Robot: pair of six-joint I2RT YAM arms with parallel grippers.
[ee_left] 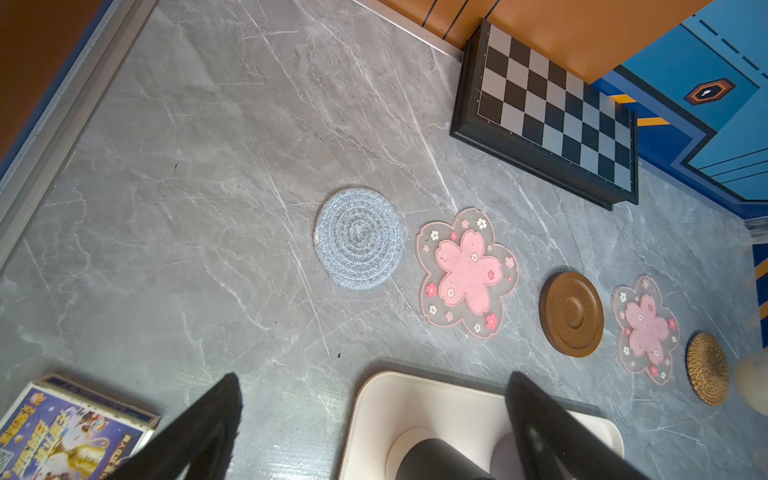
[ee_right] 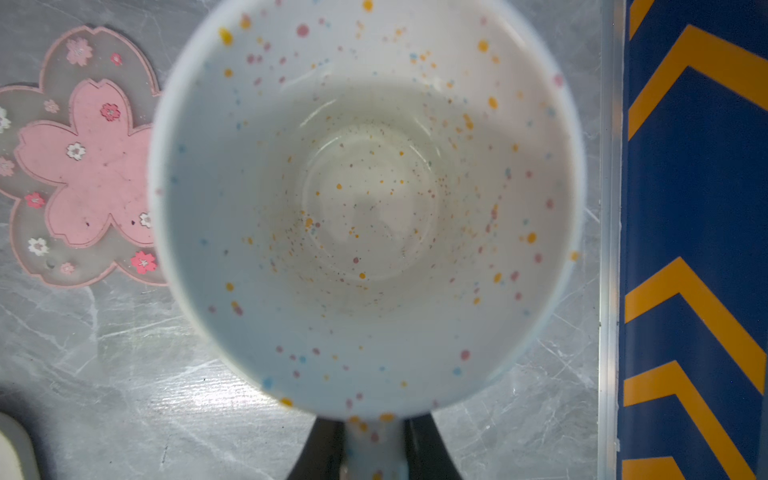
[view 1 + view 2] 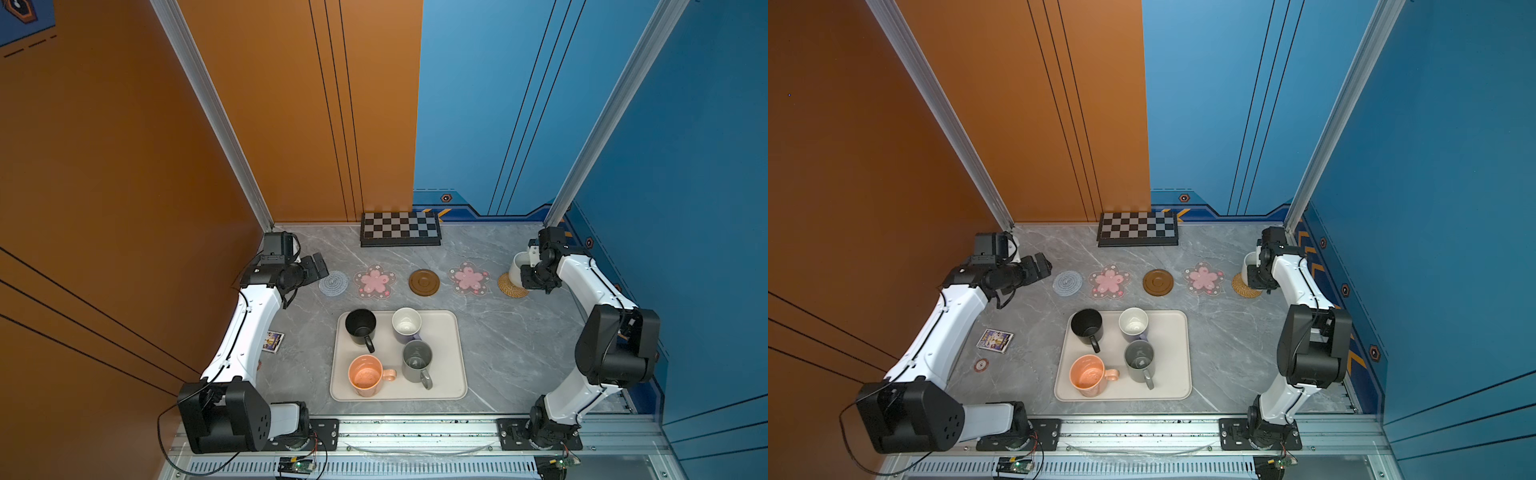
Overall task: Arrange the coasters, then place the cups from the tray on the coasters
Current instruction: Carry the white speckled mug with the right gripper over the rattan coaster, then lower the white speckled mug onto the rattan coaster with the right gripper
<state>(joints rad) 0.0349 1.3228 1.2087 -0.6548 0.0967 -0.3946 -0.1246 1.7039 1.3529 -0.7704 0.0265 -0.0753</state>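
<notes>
Five coasters lie in a row behind the tray: blue-grey (image 3: 333, 284), pink flower (image 3: 375, 281), brown wooden (image 3: 424, 282), a second pink flower (image 3: 469, 278) and rattan (image 3: 512, 286). The cream tray (image 3: 446, 374) holds the black (image 3: 360, 327), lavender (image 3: 406, 325), grey (image 3: 417, 360) and orange (image 3: 365, 375) cups. My right gripper (image 2: 374, 449) is shut on the handle of the white speckled cup (image 2: 365, 199), which stands upright over the rattan coaster's right part (image 3: 1246, 286). Whether the cup touches the coaster I cannot tell. My left gripper (image 1: 374, 378) hangs open and empty left of the blue-grey coaster (image 1: 359, 237).
A black-and-white checkerboard (image 3: 400, 228) lies flat at the back wall. A small printed card box (image 3: 994, 340) and a round red token (image 3: 981, 365) lie on the table's left side beside my left arm. The blue side wall stands close behind the speckled cup.
</notes>
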